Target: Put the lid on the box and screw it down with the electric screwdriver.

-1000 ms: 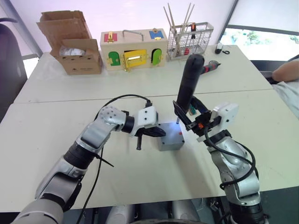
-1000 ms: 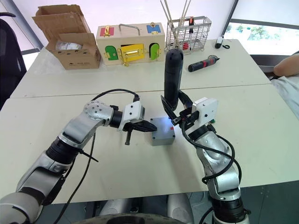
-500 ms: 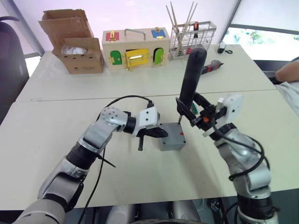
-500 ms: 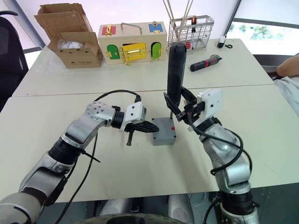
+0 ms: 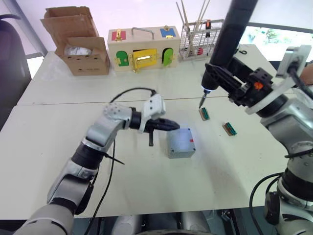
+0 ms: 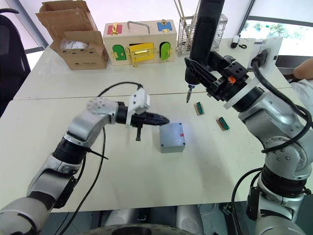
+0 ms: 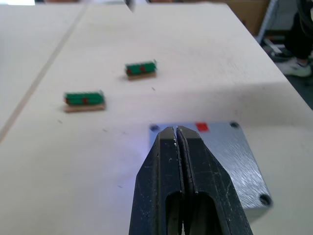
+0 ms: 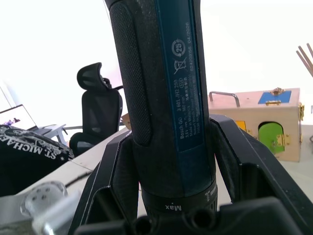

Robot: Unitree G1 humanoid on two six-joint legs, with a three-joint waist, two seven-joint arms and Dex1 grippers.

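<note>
Your right gripper is clamped on the Bosch electric screwdriver, held near-upright well above the table, bit tip hanging in the air. Grey box sits below and to that gripper's left, lid already seated on it. Your left gripper has its fingers pressed together, holding nothing, tips above the box's far edge. Two green terminal blocks lie below the bit.

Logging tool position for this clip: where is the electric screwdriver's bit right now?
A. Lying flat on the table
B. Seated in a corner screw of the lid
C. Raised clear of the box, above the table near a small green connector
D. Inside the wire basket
C: the right gripper holds the electric screwdriver upright, its bit tip beside the green connector, apart from the box.
</note>
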